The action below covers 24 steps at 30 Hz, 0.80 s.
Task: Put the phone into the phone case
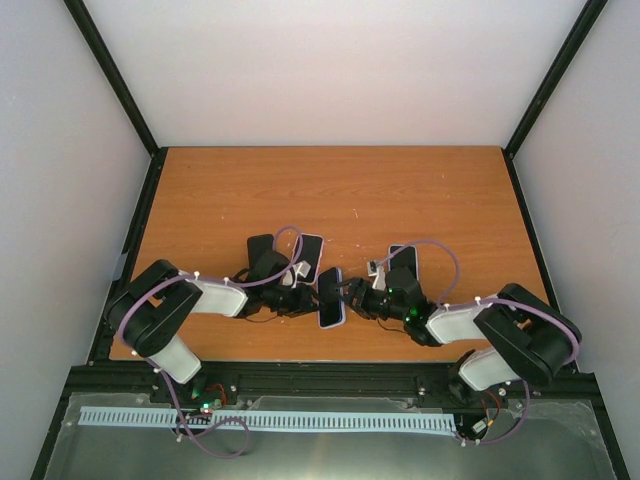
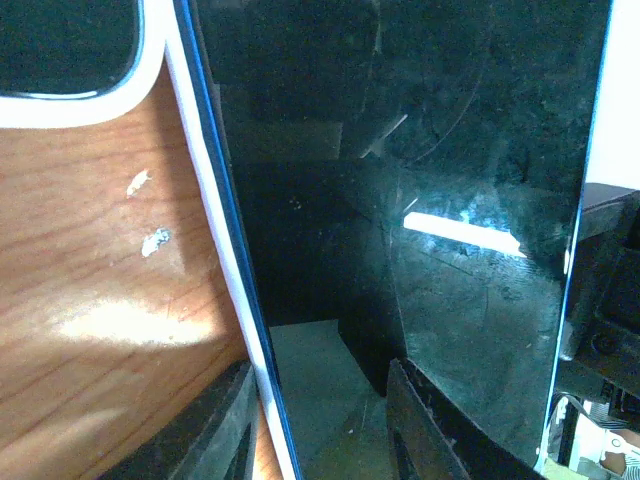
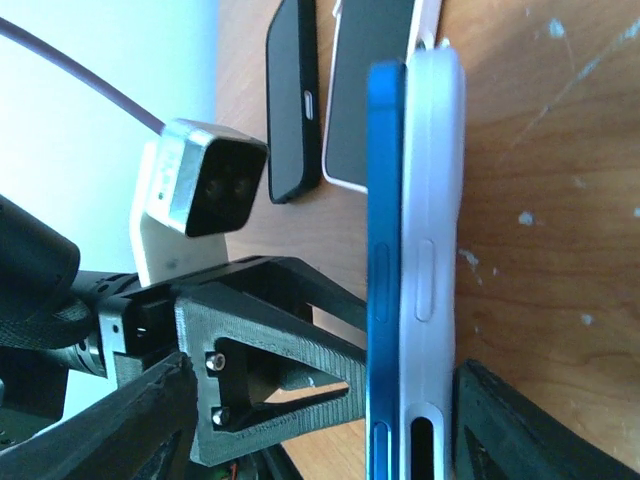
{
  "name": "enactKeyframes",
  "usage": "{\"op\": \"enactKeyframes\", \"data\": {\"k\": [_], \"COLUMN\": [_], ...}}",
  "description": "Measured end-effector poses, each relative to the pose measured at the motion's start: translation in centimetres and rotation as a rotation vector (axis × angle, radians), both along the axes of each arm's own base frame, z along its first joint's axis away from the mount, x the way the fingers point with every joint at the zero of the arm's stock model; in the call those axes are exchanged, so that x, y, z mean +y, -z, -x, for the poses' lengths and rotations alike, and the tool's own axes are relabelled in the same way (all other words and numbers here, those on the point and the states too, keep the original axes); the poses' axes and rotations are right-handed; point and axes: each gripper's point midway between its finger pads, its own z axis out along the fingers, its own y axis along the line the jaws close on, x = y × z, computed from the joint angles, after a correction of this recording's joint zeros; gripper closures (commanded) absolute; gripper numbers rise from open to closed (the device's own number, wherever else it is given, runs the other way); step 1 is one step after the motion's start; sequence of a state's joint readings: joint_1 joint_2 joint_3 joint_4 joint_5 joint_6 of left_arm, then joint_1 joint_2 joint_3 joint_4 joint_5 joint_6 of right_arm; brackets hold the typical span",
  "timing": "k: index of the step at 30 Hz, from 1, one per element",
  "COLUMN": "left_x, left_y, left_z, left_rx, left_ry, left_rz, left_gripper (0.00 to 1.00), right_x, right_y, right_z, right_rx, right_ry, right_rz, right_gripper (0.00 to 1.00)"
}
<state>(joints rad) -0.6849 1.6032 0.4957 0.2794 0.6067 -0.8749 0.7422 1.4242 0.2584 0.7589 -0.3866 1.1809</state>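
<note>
- The left gripper (image 1: 306, 300) has a narrow gap between its fingers, and its tips touch the dark screen.
- The phone (image 3: 385, 250) lies screen up between both grippers, with its back against the white phone case (image 3: 435, 200).
- The right gripper (image 3: 330, 410) is wide open around both, with one finger (image 3: 530, 430) just beside the case.

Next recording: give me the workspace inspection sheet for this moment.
Surface: wooden table, pale flecks.
Job's things: blue phone lying flat against white case, centre, between the arms.
Clutter: black phone and white-edged phone near the left arm; third phone by the right arm.
Claws: left claw finger on the phone, state unclear; right claw spread around phone and case.
Cables: purple cables loop over both arms.
Surroundings: white walls, black frame.
</note>
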Motion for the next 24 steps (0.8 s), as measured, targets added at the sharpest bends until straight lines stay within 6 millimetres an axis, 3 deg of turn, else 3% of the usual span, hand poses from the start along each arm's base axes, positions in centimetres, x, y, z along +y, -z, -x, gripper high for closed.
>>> {"op": "enactKeyframes", "data": {"k": [6,16,21,24], "left_x": [0.1,0.5,0.7,0.7], "left_y": [0.0,0.0,0.1,0.1], "left_z": [0.0,0.0,0.0,0.0], "left_rx": [-0.006,-0.014,-0.016,-0.017], "left_ry": [-0.003,-0.013,-0.019,-0.019], "left_rz": [-0.003,-0.02,-0.032,-0.034], "left_gripper": [0.64,0.63,0.63,0.63], "right_x": [0.6,0.5,0.1,0.1], "right_y": [1.0,2.4,3.1,3.0], "right_z": [0.9,1.4,1.6,1.5], "right_rx": [0.046,0.083,0.091,0.085], "right_ry": [-0.048,-0.062,-0.057,-0.061], "right_rz": [-0.014,0.008,0.042,0.061], "right_gripper": [0.47,0.96,0.95,0.79]}}
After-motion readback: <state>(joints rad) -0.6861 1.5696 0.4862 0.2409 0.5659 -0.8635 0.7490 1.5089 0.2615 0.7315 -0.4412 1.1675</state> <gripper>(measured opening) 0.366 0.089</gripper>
